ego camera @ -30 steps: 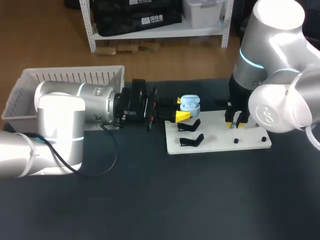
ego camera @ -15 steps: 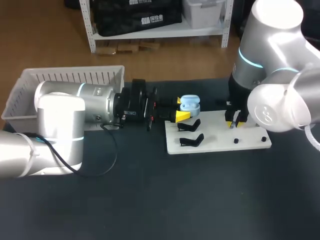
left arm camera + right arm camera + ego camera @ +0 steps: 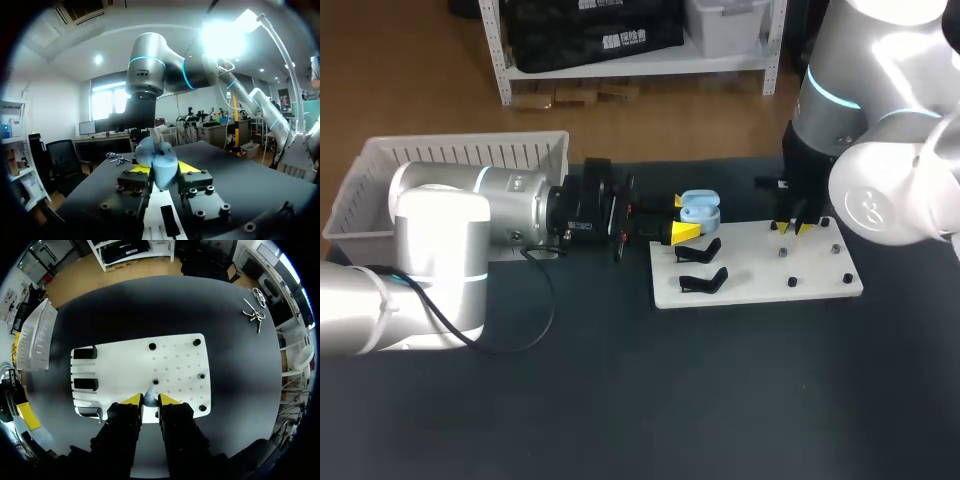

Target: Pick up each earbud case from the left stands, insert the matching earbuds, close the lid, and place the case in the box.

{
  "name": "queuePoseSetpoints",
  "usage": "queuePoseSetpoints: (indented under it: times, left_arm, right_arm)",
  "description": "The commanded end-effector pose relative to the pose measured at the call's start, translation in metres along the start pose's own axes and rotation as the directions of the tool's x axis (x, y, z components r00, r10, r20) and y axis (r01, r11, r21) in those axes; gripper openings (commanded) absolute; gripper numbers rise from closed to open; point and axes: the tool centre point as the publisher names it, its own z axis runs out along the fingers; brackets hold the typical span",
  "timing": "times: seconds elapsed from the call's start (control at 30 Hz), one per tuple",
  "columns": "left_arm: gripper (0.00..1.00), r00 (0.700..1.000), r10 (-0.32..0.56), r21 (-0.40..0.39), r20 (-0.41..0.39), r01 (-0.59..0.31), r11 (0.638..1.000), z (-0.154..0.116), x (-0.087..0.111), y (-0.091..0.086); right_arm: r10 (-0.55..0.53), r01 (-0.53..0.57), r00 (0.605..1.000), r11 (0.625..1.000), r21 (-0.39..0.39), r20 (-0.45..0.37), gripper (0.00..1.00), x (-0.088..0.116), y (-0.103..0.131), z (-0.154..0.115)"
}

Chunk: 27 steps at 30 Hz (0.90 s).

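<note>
**Inspector A:** Where is the earbud case [image 3: 699,208] found, and how is it held?

**Inspector B:** In the head view it is recorded off the table [image 3: 620,400], at about 10 o'clock from the middle of the white board [image 3: 760,270], just over the board's corner. It is clamped between the two yellow tips of the left gripper [image 3: 682,216], one tip on its 12 o'clock side and one on its 6 o'clock side. The fingers are set only as wide as the case.

**Inspector A:** Its heading?

**Inspector B:** The longer side appears to run from 9 to 3 o'clock, in line with the fingers. Two pale blue halves are seen, so the lid looks raised. Which way the opening faces cannot be told.

**Inspector A:** The right gripper [image 3: 793,229]?

**Inspector B:** It is held above the board, near 1 o'clock from the board's middle. In its own wrist view the tips are drawn narrow, and a small pale earbud [image 3: 149,400] is pinched between them, its narrow end pointing ahead toward the board.

**Inspector A:** Other items?

**Inspector B:** Black stands [image 3: 700,252] are noted at the board's 9 o'clock end and small black pegs [image 3: 791,283] toward 3 o'clock. The white box [image 3: 460,152] is placed at 10 o'clock on the table, partly hidden by the left arm [image 3: 470,230].
</note>
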Motion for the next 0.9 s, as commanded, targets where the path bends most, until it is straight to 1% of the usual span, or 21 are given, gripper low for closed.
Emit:
queuePoseSetpoints:
  times: [0.03, 0.13, 0.23, 0.37, 0.47, 0.57, 0.7, 0.8, 0.9]
  left_arm:
    - [0.00, 1.000, 0.003, -0.004, 0.002, -0.003, 1.000, 0.001, 0.001, -0.001]
    - [0.00, 1.000, 0.003, -0.004, 0.002, -0.003, 1.000, 0.001, 0.001, -0.001]
    - [0.00, 1.000, 0.003, -0.004, 0.002, -0.003, 1.000, 0.001, 0.001, -0.001]
    - [0.00, 1.000, 0.003, -0.004, 0.002, -0.003, 1.000, 0.001, 0.001, -0.001]
    - [0.00, 1.000, 0.003, -0.004, 0.002, -0.003, 1.000, 0.001, 0.001, -0.001]
    - [0.00, 1.000, 0.003, -0.004, 0.002, -0.003, 1.000, 0.001, 0.001, -0.001]
    - [0.00, 1.000, 0.003, -0.004, 0.002, -0.003, 1.000, 0.001, 0.001, -0.001]
    - [0.00, 1.000, 0.003, -0.004, 0.002, -0.003, 1.000, 0.001, 0.001, -0.001]
    - [0.00, 1.000, 0.003, -0.004, 0.002, -0.003, 1.000, 0.001, 0.001, -0.001]
  right_arm:
    - [-0.010, 0.010, 0.999, 1.000, -0.008, 0.032, 0.00, 0.014, 0.001, -0.043]
    - [-0.028, 0.029, 0.998, 0.999, -0.020, 0.054, 0.00, 0.019, 0.010, -0.077]
    - [-0.047, 0.049, 0.996, 0.998, -0.033, 0.071, 0.00, 0.025, 0.019, -0.103]
    - [-0.069, 0.073, 0.995, 0.996, -0.051, 0.069, 0.00, 0.031, 0.030, -0.129]
    - [-0.094, 0.097, 0.994, 0.993, -0.067, 0.047, 0.00, 0.040, 0.042, -0.145]
    - [-0.130, 0.130, 0.991, 0.988, -0.083, 0.013, 0.00, 0.048, 0.055, -0.154]
    - [-0.184, 0.181, 0.983, 0.979, -0.097, -0.021, 0.00, 0.056, 0.073, -0.159]
    - [-0.216, 0.211, 0.976, 0.971, -0.113, -0.030, 0.00, 0.059, 0.090, -0.160]
    - [-0.235, 0.230, 0.972, 0.967, -0.112, -0.030, 0.00, 0.060, 0.104, -0.157]
